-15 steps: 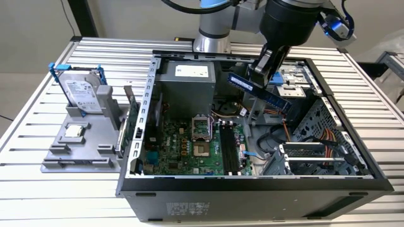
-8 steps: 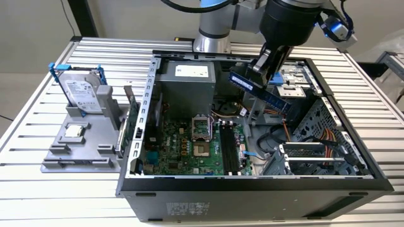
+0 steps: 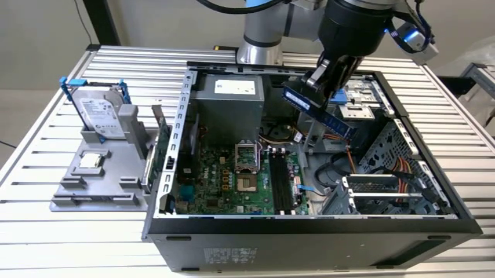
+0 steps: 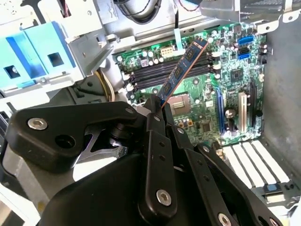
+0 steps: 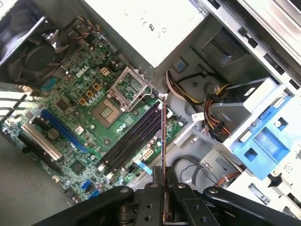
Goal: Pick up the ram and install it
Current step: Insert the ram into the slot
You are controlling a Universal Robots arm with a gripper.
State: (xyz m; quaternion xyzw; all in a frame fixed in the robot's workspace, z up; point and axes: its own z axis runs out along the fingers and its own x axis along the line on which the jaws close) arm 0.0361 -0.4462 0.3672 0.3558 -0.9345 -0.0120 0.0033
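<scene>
Tool [image 3: 319, 80] clamped on the ram [image 3: 319, 112], gripped end hidden in its grasp, tilted over the open computer case [image 3: 309, 237].

So the table [image 3: 46, 145] is ribbed bare metal, matt silver. The case [image 3: 309, 246] is smooth matt black outside and raw grey sheet metal inside. The motherboard [image 3: 224, 185] is a glossy green board with black plastic slots. The ram [image 4: 181, 73] is dark and slightly shiny, with a coppery edge. The gripper [image 4: 157, 104] looks like matt black plastic with bright metal screws. By the table's edge at the exterior view's left, the hard drive [image 3: 101, 110] is silver metal in a blue plastic frame [image 3: 71, 87].
</scene>
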